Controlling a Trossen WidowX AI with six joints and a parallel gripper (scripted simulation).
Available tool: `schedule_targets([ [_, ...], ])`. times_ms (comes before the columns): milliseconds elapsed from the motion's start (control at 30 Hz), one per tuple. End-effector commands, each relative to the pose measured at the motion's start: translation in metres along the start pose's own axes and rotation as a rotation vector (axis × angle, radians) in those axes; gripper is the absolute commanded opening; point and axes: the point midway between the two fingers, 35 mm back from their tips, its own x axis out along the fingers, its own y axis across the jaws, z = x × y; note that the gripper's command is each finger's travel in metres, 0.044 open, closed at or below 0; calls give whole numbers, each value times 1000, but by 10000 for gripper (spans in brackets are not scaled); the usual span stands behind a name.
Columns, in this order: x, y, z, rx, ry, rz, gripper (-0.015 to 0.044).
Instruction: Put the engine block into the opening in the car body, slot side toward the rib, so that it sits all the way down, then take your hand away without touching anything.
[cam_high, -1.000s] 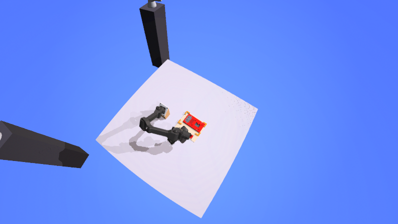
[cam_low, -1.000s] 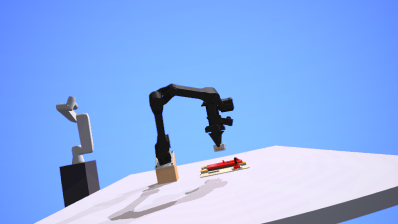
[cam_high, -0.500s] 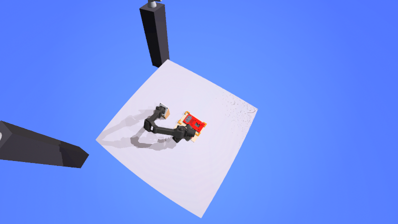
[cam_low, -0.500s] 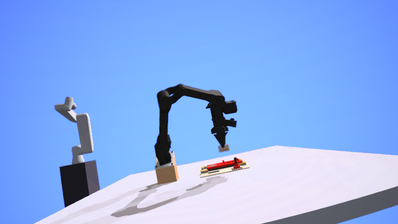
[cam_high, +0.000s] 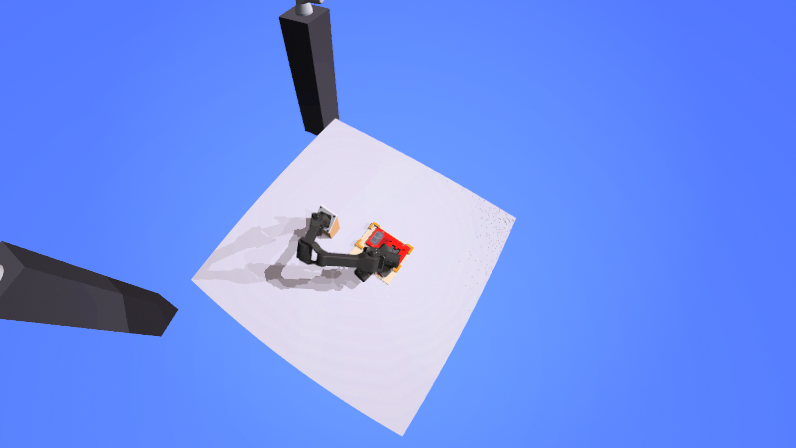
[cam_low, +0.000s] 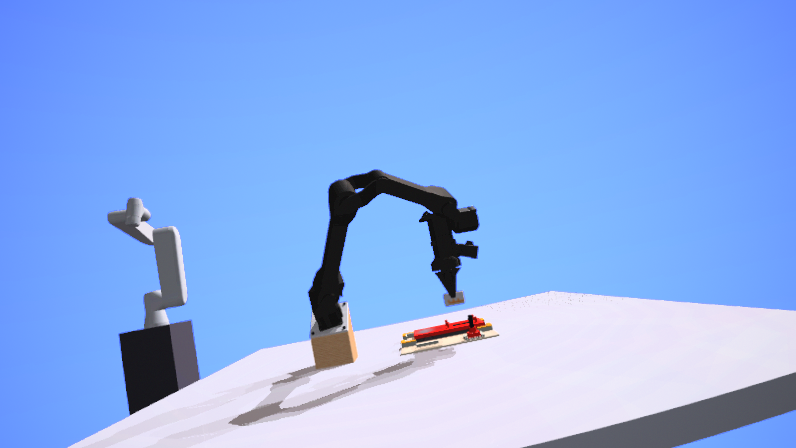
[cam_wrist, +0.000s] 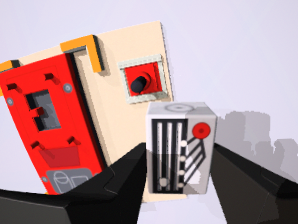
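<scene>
My gripper is shut on the engine block, a white-grey box with black stripes and a red dot on the face toward the wrist camera. It holds the block in the air above the board. The red car body lies at the left in the wrist view, its opening dark, with a small red rib at one side. In the top view the arm hides the block and part of the car body. The block's slot side cannot be made out.
A cream board bears the car body between orange corner brackets. A red piece with a black knob stands in a pale frame on the board. Small red posts rise from the car body around the opening.
</scene>
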Motion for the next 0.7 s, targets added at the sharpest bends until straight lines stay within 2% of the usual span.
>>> schedule_targets([
  [0,0,11,3,-6,-7,9,0],
  [667,19,72,7,-74,-6,7,0],
])
